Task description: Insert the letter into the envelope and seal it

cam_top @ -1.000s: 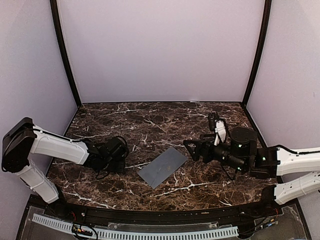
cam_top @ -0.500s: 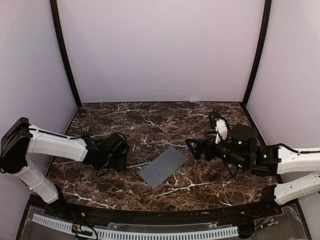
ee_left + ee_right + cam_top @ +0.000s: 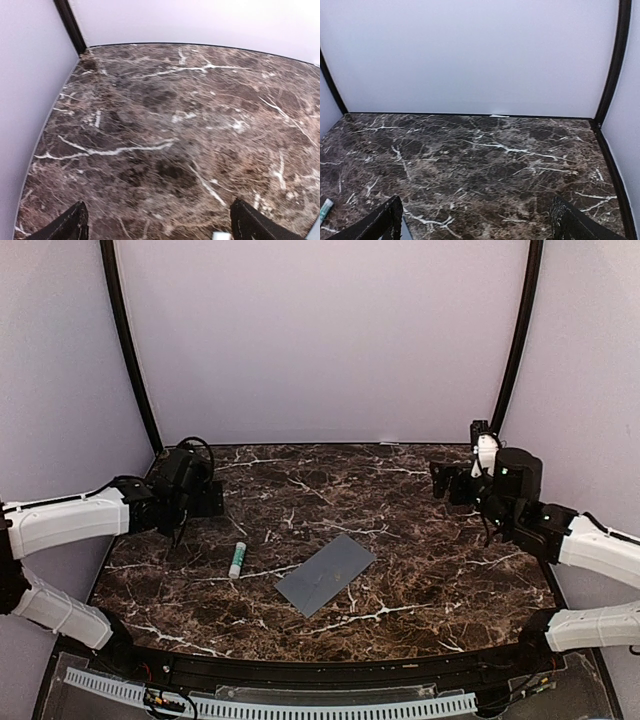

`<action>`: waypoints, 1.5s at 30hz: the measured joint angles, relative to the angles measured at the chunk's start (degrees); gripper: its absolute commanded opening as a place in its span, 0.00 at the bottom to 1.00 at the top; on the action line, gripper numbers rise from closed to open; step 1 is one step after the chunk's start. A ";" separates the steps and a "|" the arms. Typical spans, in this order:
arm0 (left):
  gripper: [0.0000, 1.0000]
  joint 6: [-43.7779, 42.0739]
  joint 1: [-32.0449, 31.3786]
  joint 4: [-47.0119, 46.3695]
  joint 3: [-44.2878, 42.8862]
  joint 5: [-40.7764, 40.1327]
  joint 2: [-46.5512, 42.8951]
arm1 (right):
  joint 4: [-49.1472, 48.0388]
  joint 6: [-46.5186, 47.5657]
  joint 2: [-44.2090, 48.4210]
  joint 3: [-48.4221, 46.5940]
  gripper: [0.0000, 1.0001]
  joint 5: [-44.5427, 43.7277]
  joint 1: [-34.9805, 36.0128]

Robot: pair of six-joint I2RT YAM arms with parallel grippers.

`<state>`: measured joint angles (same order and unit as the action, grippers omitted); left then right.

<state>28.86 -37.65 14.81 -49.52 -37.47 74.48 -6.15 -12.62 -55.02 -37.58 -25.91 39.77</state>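
The grey-blue envelope [image 3: 325,574] lies flat and slanted on the marble table near the middle front, its flap not standing up. A sliver of the envelope [image 3: 404,231] shows at the bottom of the right wrist view. The letter shows in no view. My left gripper [image 3: 204,501] hovers at the back left, well away from the envelope. In its wrist view the left gripper [image 3: 162,230] is open over bare marble. My right gripper [image 3: 449,483] hangs at the back right. The right gripper [image 3: 477,225] is open too, with nothing between its fingers.
A small white-and-green glue stick [image 3: 237,560] lies on the table left of the envelope, and the glue stick's end [image 3: 324,209] shows at the right wrist view's left edge. Lilac walls with black corner posts [image 3: 128,350] enclose the table [image 3: 420,590] on three sides.
Left gripper opened, let go of the glue stick and drew back to the back left. Right arm withdrew from beside the envelope to the back right, opening slightly wider.
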 measured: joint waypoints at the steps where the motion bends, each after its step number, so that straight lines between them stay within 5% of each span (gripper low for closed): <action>1: 0.98 -1.66 1.84 -1.46 0.57 -0.55 -0.26 | -0.31 0.35 -0.17 0.09 0.99 -0.31 -2.01; 9: 0.97 -14.25 15.80 -25.05 14.62 -4.00 -1.62 | -3.28 0.94 -3.32 2.45 0.99 -1.29 -16.65; 14: 0.96 -23.82 21.16 -43.87 26.29 0.09 -1.90 | -8.46 2.27 -3.52 7.98 0.99 -0.24 -19.30; 22: 0.97 -33.53 27.36 -67.69 30.86 7.21 6.75 | -11.19 2.16 -2.27 9.05 0.99 6.29 -20.90; 45: 0.95 -34.42 34.16 -82.77 38.23 20.52 4.85 | -12.28 1.44 2.16 12.35 0.99 11.54 -21.07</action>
<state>-5.56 -3.49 -67.96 -11.29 -16.95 79.33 -18.44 -11.18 -52.86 -25.23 -14.37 18.70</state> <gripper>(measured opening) 0.957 0.985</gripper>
